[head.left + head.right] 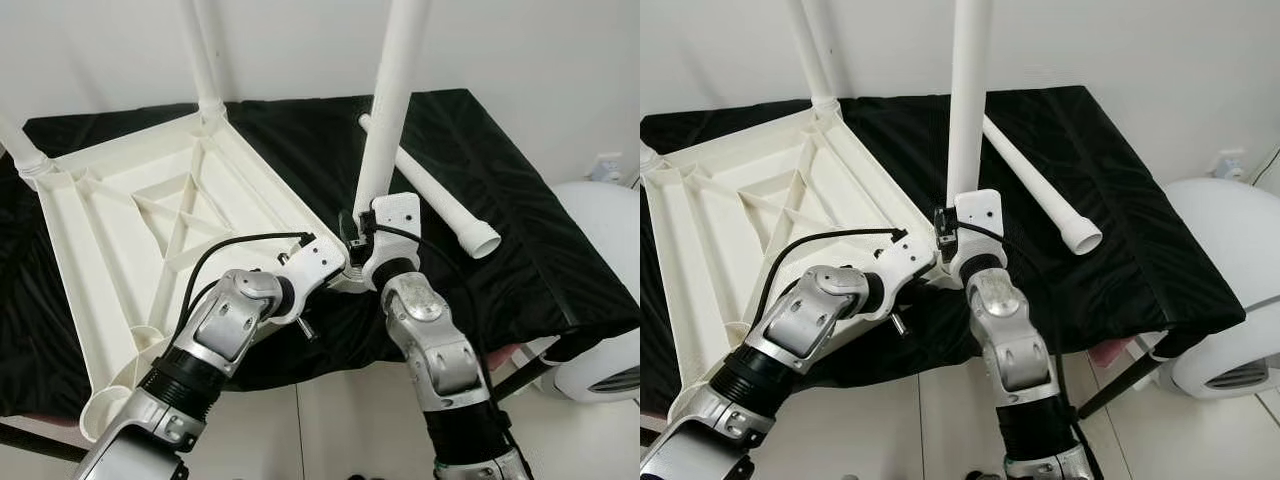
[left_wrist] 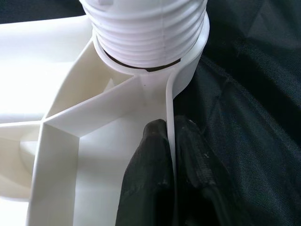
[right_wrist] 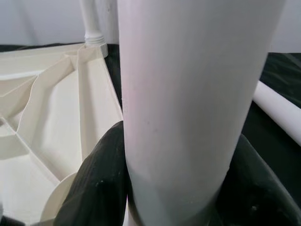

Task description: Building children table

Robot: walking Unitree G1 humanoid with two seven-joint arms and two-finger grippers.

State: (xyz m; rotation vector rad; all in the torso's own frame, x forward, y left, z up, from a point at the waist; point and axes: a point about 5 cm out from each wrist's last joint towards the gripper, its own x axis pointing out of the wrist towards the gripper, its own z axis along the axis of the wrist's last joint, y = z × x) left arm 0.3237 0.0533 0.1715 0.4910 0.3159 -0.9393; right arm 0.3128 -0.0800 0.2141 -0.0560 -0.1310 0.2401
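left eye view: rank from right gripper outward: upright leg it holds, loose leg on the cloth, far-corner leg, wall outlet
1. Upright leg: inside the right gripper.
2. Loose leg: lying on the black cloth, to its right.
3. Far-corner leg: back left, standing.
4. Wall outlet: far right.

White tabletop (image 1: 150, 210) lies upside down; upright legs (image 1: 392, 100) stand in its corners; a loose leg (image 1: 440, 200) lies at 2 o'clock.

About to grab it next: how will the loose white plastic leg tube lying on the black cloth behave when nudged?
The loose white plastic leg tube is round and lies flat, so it probably rolls. Its open end suggests it is hollow and light. It looks straight and stiff; the black cloth may slow it.
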